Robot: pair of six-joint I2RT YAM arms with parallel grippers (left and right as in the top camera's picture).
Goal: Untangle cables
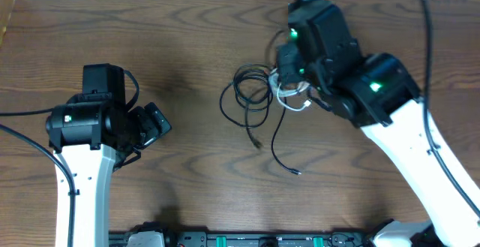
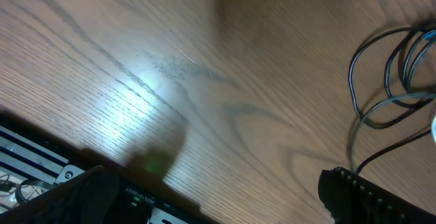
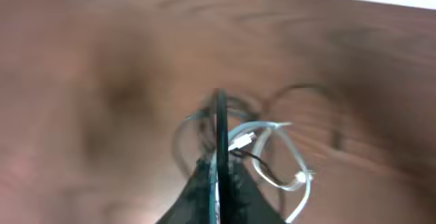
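The tangle of cables (image 1: 255, 100) lies on the wooden table (image 1: 180, 44), right beneath and just ahead of the right gripper (image 3: 219, 142). Its jaws are pressed nearly together; blur hides whether a strand is pinched between them. The white cable (image 3: 269, 124) loops just beyond the fingertips and to one side. Black loops spread away from these jaws toward the left gripper (image 1: 154, 121), which sits well apart, jaws wide and holding nothing. The right arm is far nearer.

Black cables (image 1: 251, 97) looped, tangled together; white cable (image 1: 292, 100) coiled among them.
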